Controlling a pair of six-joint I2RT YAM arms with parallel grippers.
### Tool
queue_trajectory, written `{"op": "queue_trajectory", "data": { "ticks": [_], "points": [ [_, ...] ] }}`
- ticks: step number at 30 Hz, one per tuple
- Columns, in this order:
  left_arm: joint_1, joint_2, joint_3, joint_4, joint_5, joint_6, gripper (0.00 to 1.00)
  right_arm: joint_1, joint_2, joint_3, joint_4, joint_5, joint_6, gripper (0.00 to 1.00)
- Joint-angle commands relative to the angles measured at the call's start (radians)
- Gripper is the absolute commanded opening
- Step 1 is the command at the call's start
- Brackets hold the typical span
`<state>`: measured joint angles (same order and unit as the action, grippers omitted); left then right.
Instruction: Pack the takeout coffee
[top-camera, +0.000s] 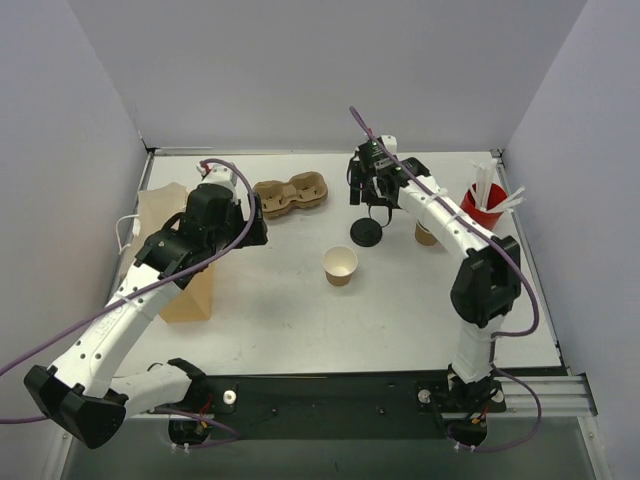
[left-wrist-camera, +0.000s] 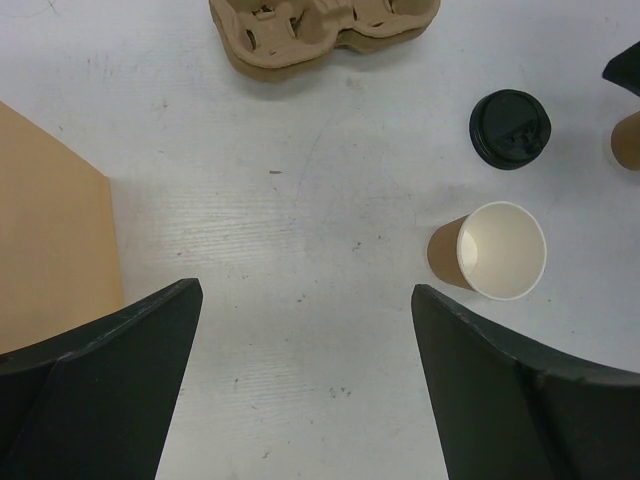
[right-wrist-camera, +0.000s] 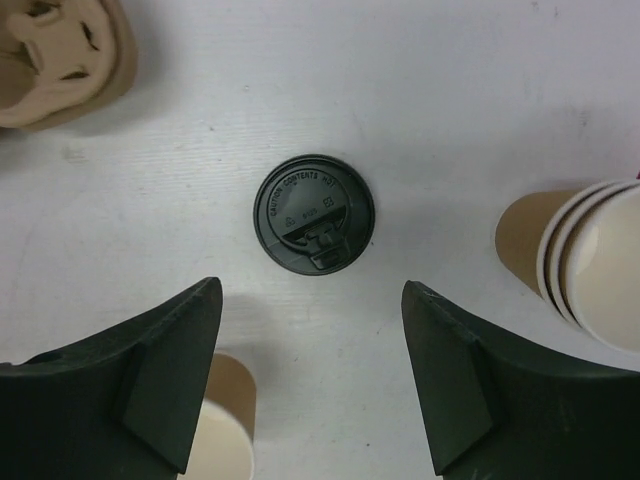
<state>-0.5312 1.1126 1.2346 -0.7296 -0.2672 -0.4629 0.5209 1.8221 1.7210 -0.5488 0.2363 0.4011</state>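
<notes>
The takeout coffee cup (top-camera: 340, 266) is a brown paper cup standing open and lidless at the table's middle. It also shows in the left wrist view (left-wrist-camera: 495, 252) and at the right wrist view's bottom edge (right-wrist-camera: 222, 430). Its black lid (top-camera: 367, 233) lies flat on the table just behind and to the right of it (right-wrist-camera: 314, 212). My right gripper (right-wrist-camera: 310, 290) hangs open over the table just short of the lid, holding nothing. To the cup's left my left gripper (left-wrist-camera: 305, 290) stands wide open over bare table, also with nothing in it.
A brown pulp cup carrier (top-camera: 291, 194) lies at the back, left of centre. A stack of paper cups (top-camera: 426, 235) stands right of the lid, and a red cup with white straws (top-camera: 483, 208) farther right. A brown paper bag (top-camera: 175, 255) lies at the left under my left arm.
</notes>
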Motion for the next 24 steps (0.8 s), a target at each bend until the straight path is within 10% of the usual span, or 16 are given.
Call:
{"op": "queue_trajectory", "data": {
  "ticks": [1,24],
  "points": [
    [0.008,0.035,0.057,0.016,0.011,0.016,0.97,-0.05,0.126,0.041,-0.01,-0.072,-0.059,0.69],
    [0.011,0.135,0.12,-0.013,0.028,0.007,0.98,-0.068,0.308,0.006,0.056,-0.13,-0.084,0.8]
  ]
}}
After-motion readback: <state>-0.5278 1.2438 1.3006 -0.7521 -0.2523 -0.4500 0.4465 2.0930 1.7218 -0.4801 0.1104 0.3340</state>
